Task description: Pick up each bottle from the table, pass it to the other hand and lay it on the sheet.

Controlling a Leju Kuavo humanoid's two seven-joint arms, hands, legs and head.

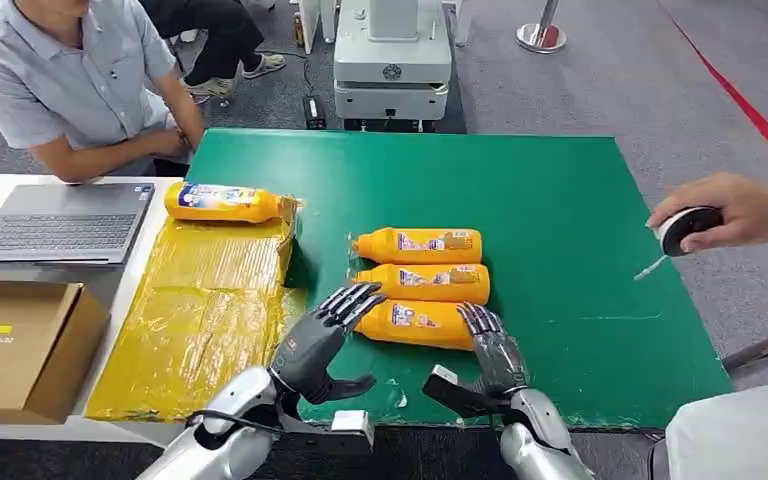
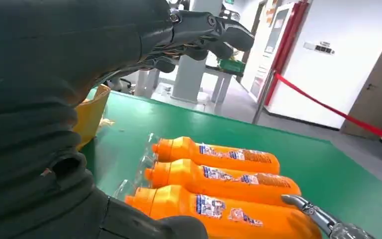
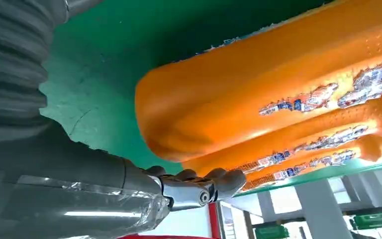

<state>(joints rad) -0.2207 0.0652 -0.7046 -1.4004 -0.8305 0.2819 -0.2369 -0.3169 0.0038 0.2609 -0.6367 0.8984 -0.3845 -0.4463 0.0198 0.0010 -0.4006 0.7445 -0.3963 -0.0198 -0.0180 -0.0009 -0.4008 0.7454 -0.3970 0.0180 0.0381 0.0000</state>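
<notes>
My right hand (image 1: 495,345), fingers spread, reached the nearest bottle (image 1: 415,324); left hand (image 1: 325,335) hovered spread too. It could roll (packed against its neighbour (image 1: 422,283)).

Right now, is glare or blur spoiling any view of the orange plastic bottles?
Head view: even light, the three orange plastic bottles sharp, mild sheen on the yellow plastic sheet. Left wrist view: labels readable, the dark left hand soft-edged. Right wrist view: nearest bottle close and blurred, bright highlights along it.

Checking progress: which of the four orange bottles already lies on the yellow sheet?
The lone bottle at the yellow sheet's far end, near the laptop. The other three lie side by side on the green mat.
</notes>
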